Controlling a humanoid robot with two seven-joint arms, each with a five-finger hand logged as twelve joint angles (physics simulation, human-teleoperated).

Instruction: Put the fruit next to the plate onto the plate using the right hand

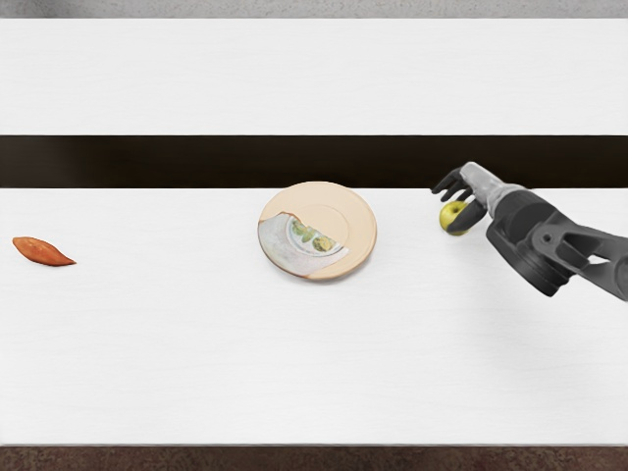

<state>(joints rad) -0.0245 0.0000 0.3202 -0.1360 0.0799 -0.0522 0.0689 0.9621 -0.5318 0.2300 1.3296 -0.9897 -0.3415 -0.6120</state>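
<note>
White tabletop point(196, 373) across the lower and middle view; dark band point(147, 162) at 12 o'clock beyond its far edge, then a second white surface point(294, 74) behind that.

Round plate point(365, 228) near table centre, tan rim, lying flat. On its well: greenish leaf-like markings near the middle and a pale grey patch over the 7 to 10 o'clock portion. Possibly decoration, possibly residue; not resolvable at this sharpness.

Fruit point(452, 218): small, round, yellow-green, at 3 o'clock of the plate. Near the rim but apart from it, close to the table's far edge. Not on the plate.

Right hand point(467, 192) directly over and around the fruit. Dark fingers point(448, 183) curled down over its top at 12 o'clock, thumb side against its 3 o'clock flank; not yet clasping the fruit.

Right arm point(549, 245) entering from the picture's 3 to 4 o'clock edge, grey, bulky at the forearm.

Orange-brown tapered item point(41, 252) at 9 o'clock of the plate, well apart from it, lying flat near the left edge, untouched.
</note>
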